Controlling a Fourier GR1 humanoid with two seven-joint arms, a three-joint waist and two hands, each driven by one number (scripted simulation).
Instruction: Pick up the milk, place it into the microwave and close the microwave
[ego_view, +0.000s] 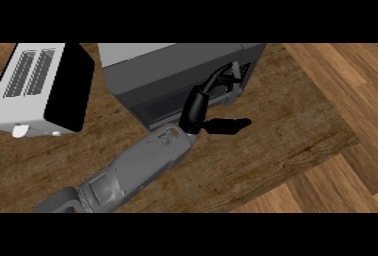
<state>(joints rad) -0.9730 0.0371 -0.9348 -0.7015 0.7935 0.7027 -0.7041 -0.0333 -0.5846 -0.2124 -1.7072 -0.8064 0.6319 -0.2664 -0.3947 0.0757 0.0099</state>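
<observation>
Toaster (33, 85): white, at the far left of the head view, with slots on its top and a black side facing the microwave. It stands on the counter, apart from the microwave.

Counter (244, 165): dark wood grain. It carries both appliances, and its edge runs slantwise along the right.

Left forearm (140, 167): grey. It enters from the lower left corner and slants up and to the right across the counter toward the microwave.

Microwave (170, 70): dark grey box at the top centre, its front face turned toward the lower right, with a darker window panel low on that face. The front looks flush with the body, though the angle is too steep to be certain that the door is fully closed.

Left hand (194, 107): black and released, not clenched and grasping nothing. It sits at the right part of the microwave's front.

Fingers (220, 77): stretched upward and lying against the right end of the microwave's front.

Thumb (229, 125): spread out to the right, above the counter and away from the microwave.

Milk: cannot tell where it is. No part of it shows on the counter or in the hand.

Lighter planks (332, 75): pale wood beyond the counter's edge, at the right side.
</observation>
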